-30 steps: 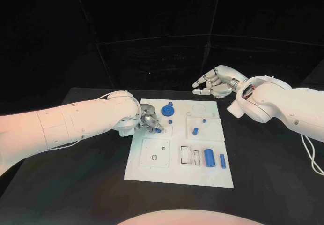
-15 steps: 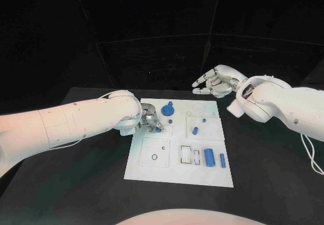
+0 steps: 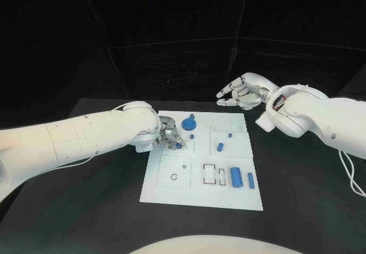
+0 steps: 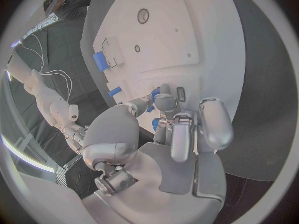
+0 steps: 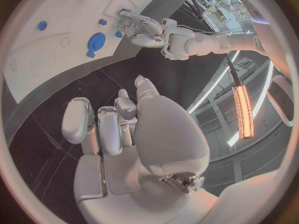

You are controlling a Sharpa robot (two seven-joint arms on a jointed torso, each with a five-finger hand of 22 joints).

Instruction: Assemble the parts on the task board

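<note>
Two hands, one working: left on a small part, right idle

Task board (image 3: 200, 196) sits centre frame on the black table (image 3: 91, 211), long axis running toward the top of the head view.

Right hand (image 3: 243, 91) hangs off the board's upper right corner, fingers loosely curled, holding nothing, well apart from every part.

Left hand (image 3: 169, 135) is at the board's upper left, fingertips bunched down on a small blue part (image 3: 179, 145) at the pocket there. Wrist view shows blue between its fingertips (image 4: 163, 102), so I read it as a pinch, though contact is partly hidden.

Other parts lie unheld: round blue disc (image 3: 189, 125) just above the left hand, short peg (image 3: 219, 147) mid-board, large cylinder (image 3: 237, 178) and thin pin (image 3: 251, 181) lower right, both lengthwise along the board.

Key relation: the part is directly under the left fingertips, its seat immediately below. Left hand is far nearer; likely next move is a straight push down.
</note>
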